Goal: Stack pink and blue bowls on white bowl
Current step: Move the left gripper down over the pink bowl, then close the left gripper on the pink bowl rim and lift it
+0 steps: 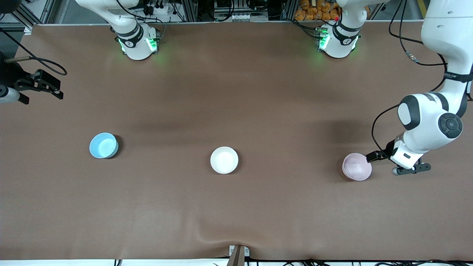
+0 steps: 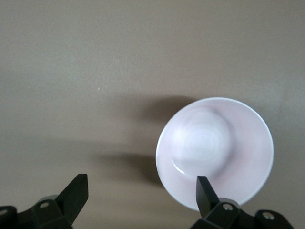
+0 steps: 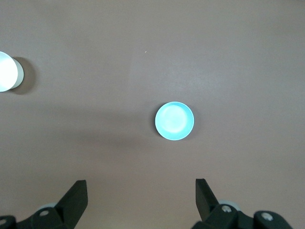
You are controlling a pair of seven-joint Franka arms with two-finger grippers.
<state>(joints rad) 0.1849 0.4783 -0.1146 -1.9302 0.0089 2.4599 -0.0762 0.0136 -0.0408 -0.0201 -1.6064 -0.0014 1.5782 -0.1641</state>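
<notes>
Three bowls stand upright in a row across the brown table (image 1: 236, 92). The white bowl (image 1: 224, 160) is in the middle. The blue bowl (image 1: 104, 145) stands toward the right arm's end, the pink bowl (image 1: 356, 166) toward the left arm's end. My left gripper (image 1: 397, 163) hangs open just beside the pink bowl, one finger (image 1: 373, 156) at its rim. In the left wrist view the pink bowl (image 2: 214, 152) lies off to one side of the open gripper (image 2: 141, 198). My right gripper (image 1: 51, 87) waits open, high up. From there the blue bowl (image 3: 174, 120) and white bowl (image 3: 7, 71) look small past the gripper (image 3: 141, 200).
The brown cloth has a wrinkle and a bracket (image 1: 238, 253) at the edge nearest the front camera. Both arm bases (image 1: 138, 42) (image 1: 338, 40) stand at the table's edge farthest from that camera.
</notes>
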